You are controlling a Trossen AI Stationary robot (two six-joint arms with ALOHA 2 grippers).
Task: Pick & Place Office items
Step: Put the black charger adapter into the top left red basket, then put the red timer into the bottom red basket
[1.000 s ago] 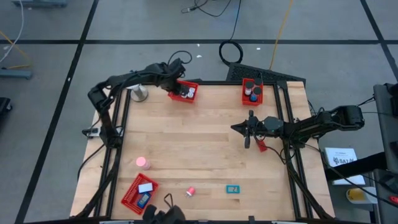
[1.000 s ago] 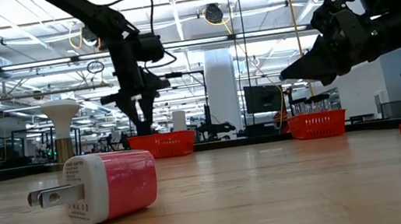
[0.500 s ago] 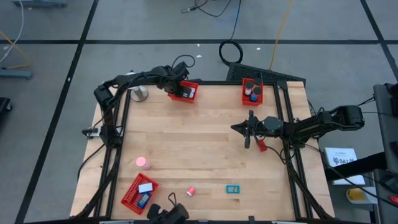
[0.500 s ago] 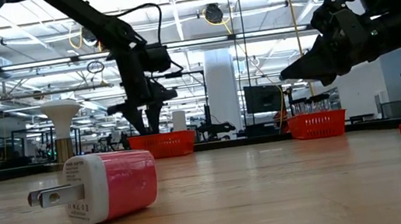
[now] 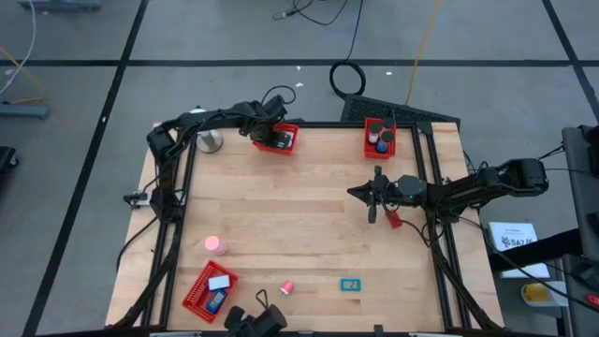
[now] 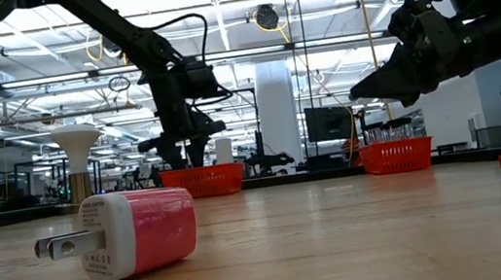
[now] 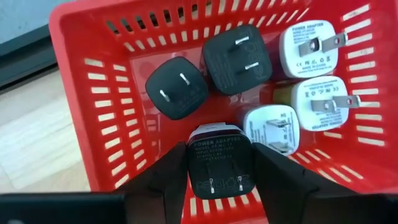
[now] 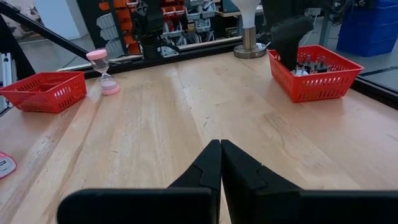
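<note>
A red mesh basket (image 7: 87, 43) stands at the table's far left (image 5: 284, 140) and holds several chargers, black and white, lying with their prongs up. My left gripper (image 7: 221, 183) reaches down into it (image 6: 184, 157), opening around one more black charger (image 7: 219, 163). My right gripper (image 8: 220, 146) hovers shut over the table's right middle (image 5: 352, 193), pointing level toward the left, holding nothing. A pink-and-white charger (image 6: 141, 232) lies on its side near the front edge (image 5: 287, 287). My left gripper has two opposite sides of the black charger between its two fingers (image 7: 163, 183). The fingers come from above, pointing steeply down into the basket. The charger's pronged face looks up at the wrist; whether its underside rests on the basket floor, I cannot tell.
A second red basket (image 5: 379, 139) stands at the far right and a third (image 5: 210, 288) at the near left. A pink hourglass (image 5: 215, 245), a teal piece (image 5: 351, 285), a red piece (image 5: 394, 220) and a white ball on a silver stand (image 5: 210, 141) are also on the table.
My left gripper has sunk with the black charger, from above the far-left basket down into it. It has begun to open around the charger.
</note>
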